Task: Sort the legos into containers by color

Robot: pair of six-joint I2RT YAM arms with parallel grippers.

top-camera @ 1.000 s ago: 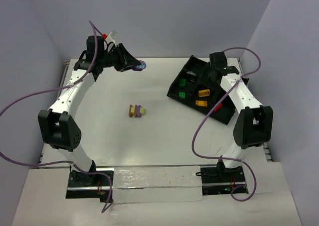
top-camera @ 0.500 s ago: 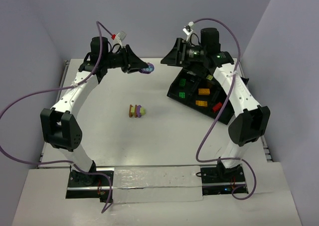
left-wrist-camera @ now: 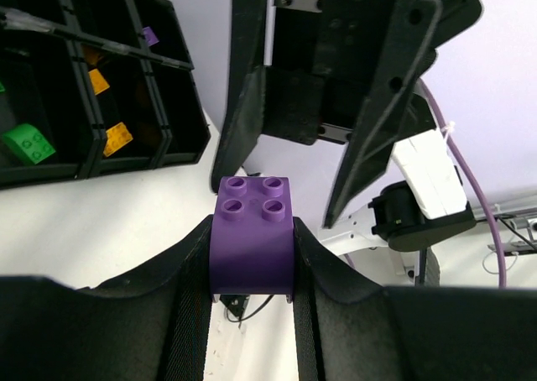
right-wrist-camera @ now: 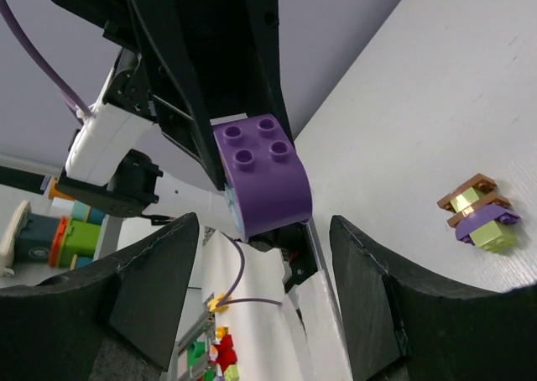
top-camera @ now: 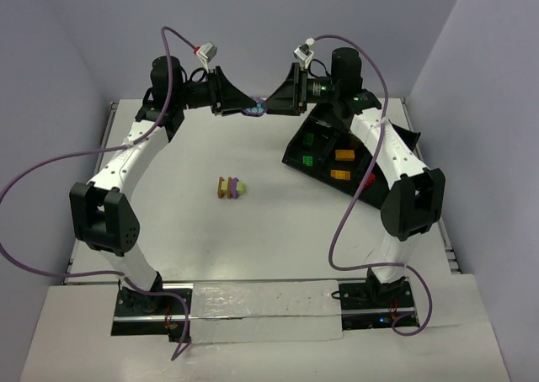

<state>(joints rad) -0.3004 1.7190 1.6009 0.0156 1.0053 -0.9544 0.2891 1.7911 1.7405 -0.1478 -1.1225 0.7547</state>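
Note:
My left gripper (top-camera: 251,109) is shut on a purple rounded brick (left-wrist-camera: 253,230) and holds it high above the back of the table. My right gripper (top-camera: 269,106) is open and faces it; its fingers (left-wrist-camera: 243,121) stand on either side of the brick (right-wrist-camera: 264,175) without touching it. A stacked cluster of brown, yellow-green and purple bricks (top-camera: 230,187) lies mid-table and also shows in the right wrist view (right-wrist-camera: 480,216). The black divided tray (top-camera: 376,195) at the right holds green (top-camera: 308,138), orange (top-camera: 344,156) and red (top-camera: 368,180) bricks in separate compartments.
In the left wrist view the tray (left-wrist-camera: 180,121) shows a green brick (left-wrist-camera: 28,143), orange bricks (left-wrist-camera: 117,138) and a small purple brick (left-wrist-camera: 149,35). Purple cables loop over both arms. Walls close the table at the back and sides.
My right arm has swung from over the tray up and left to meet my left gripper. My left gripper has moved right with the purple brick.

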